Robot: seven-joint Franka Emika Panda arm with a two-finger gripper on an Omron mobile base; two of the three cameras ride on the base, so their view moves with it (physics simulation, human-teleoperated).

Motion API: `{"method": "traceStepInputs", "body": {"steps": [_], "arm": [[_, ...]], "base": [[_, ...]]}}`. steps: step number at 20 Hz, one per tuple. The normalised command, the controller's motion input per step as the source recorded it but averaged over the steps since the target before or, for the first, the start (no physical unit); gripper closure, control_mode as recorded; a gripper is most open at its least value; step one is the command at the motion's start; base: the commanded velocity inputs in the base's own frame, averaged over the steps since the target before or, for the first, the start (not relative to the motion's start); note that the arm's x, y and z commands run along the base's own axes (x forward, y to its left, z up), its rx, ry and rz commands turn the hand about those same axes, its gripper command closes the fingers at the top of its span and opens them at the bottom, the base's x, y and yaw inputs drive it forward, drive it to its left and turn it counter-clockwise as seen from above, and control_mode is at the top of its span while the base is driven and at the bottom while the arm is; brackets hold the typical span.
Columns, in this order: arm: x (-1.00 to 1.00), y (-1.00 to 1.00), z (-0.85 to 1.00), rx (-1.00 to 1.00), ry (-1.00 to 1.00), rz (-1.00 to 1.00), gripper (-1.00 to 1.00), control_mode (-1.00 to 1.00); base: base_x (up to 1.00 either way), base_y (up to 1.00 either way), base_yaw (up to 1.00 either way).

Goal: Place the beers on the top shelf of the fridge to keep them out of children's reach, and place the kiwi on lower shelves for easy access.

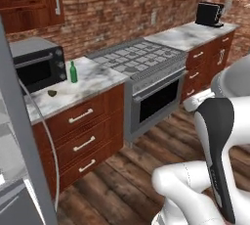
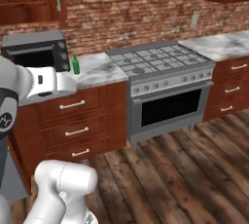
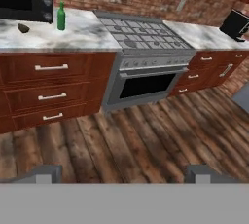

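Grey fridge door [image 1: 22, 136] edges the left base view's left side. Stove [image 1: 146, 67] sits mid-run beside the marble table [image 1: 95, 79]. Black oven [image 1: 36, 65] stands on the table; green beer bottle [image 1: 73, 72] upright just right of it. Kiwi [image 1: 52, 93] lies near the table's front edge, apart from the bottle, visible in left base and hand views. Gripper [image 3: 121, 174] released, fingertips spread over wood floor [image 3: 136, 145], holding nothing.

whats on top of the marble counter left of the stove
One green beer bottle stands upright on the counter beside the black oven, with the kiwi lying nearer the front edge. In the right base view the arm covers the counter's left part, so anything there is hidden.
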Motion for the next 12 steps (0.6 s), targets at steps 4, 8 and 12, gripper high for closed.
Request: {"method": "traceStepInputs", "body": {"steps": [4, 8, 12], "arm": [[0.0, 0.0, 0.0, 0.0, 0.0, 0.0, -1.0, 1.0], [0.0, 0.0, 0.0, 0.0, 0.0, 0.0, -1.0, 1.0], [0.0, 0.0, 0.0, 0.0, 0.0, 0.0, -1.0, 1.0]], "base": [[1.0, 0.0, 0.05], [1.0, 0.0, 0.16], [0.99, 0.0, 0.25]]}}
